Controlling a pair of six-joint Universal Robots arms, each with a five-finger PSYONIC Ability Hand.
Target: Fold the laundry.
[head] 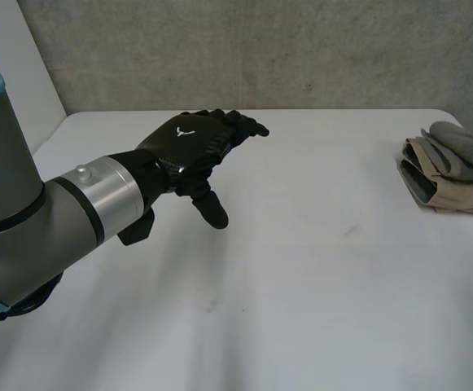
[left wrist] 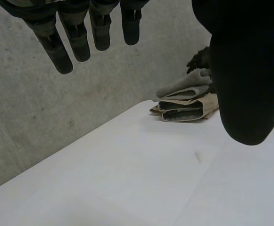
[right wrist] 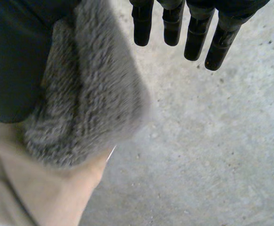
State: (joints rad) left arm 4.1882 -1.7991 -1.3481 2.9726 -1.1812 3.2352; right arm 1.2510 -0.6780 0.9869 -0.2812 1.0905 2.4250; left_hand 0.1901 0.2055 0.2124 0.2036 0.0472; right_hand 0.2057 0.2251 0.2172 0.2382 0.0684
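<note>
1. Left arm (head: 24, 220): grey with a light-blue cap, entering at the near left.
2. Left hand (head: 191, 151): hangs above the white table (head: 317, 277), fingers straight and relaxed, grasping nothing.
3. Laundry pile (head: 452, 175): folded beige and grey cloths stacked at the table's far right edge, well apart from the left hand.
4. Right hand (right wrist: 195, 35): at the pile, fingers straight and released. A grey fleecy cloth (right wrist: 85, 103) lies against its thumb, over a beige cloth (right wrist: 37, 197).
5. Concrete wall (head: 260, 49): behind the table.
</note>
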